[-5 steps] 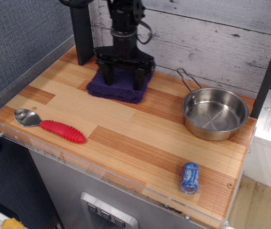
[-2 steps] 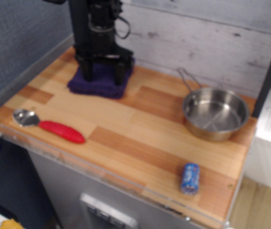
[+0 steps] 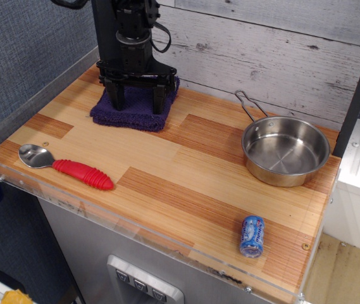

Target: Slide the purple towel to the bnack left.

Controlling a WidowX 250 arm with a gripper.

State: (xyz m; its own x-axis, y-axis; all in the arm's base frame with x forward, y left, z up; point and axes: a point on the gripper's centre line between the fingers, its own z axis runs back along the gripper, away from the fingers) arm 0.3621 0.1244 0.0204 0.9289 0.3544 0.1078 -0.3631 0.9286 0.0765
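The purple towel (image 3: 131, 113) lies flat on the wooden tabletop (image 3: 186, 171) at the back left, close to the black post and the plank wall. My black gripper (image 3: 138, 101) stands straight down on it. Its two fingers are spread apart and both tips press into the cloth, one near the left side and one near the right side. Nothing is held between the fingers. The back part of the towel is hidden behind the gripper.
A steel pan (image 3: 285, 150) with a wire handle sits at the back right. A spoon with a red handle (image 3: 66, 167) lies at the front left. A small blue can (image 3: 252, 235) lies on its side at the front right. A clear rim edges the table.
The gripper and the towel under it have moved left along the back of the table, toward the back left corner. The other objects have not moved.
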